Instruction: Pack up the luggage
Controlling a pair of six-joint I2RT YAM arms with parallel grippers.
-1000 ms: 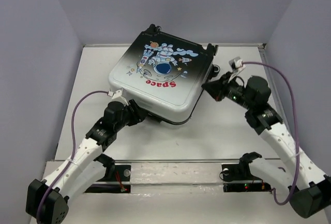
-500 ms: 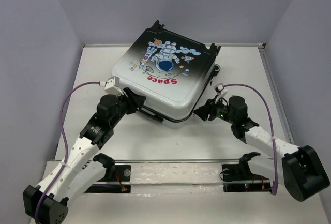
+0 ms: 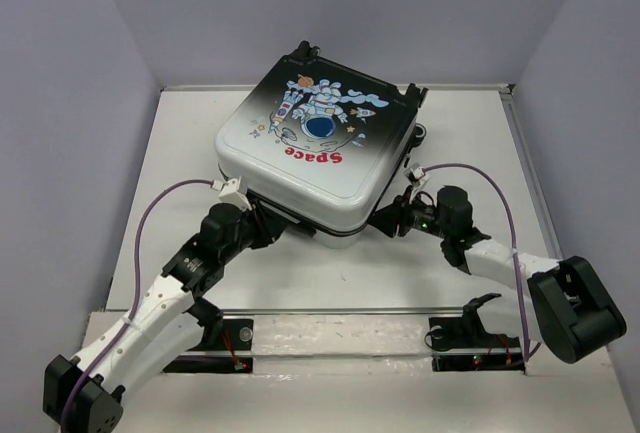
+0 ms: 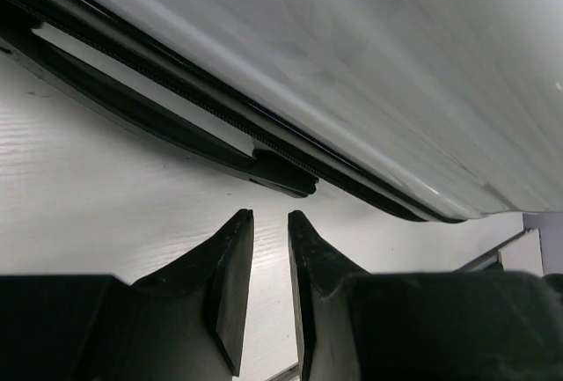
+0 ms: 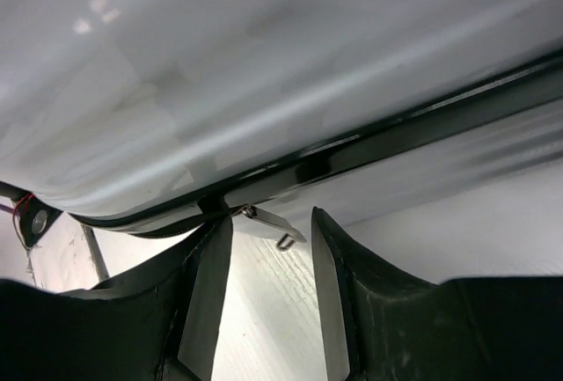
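The left gripper (image 4: 271,216) has its two black fingers drawn close, with only a narrow slit between them and nothing in it. Its tips sit just short of a black carry handle (image 4: 281,177) on the near side of the suitcase (image 3: 310,153), not touching it; white table shows between.

The right gripper (image 5: 271,216) stands wider, jaws clearly apart. A small metal zipper pull (image 5: 264,220) hangs from the black zip seam (image 5: 396,130) and lies in the gap between the fingertips, close to the left one. The frames do not show the pads pressing on it.

In the top view, the left gripper (image 3: 268,225) meets the suitcase's near-left edge and the right gripper (image 3: 385,221) its near-right corner, both well above the table (image 3: 180,153).

The suitcase lies flat and closed in the middle of the table, turned at an angle, astronaut print and red "Space" lettering facing up, black wheels (image 3: 414,94) at the far edge. Purple cables (image 3: 160,203) loop above both arms.
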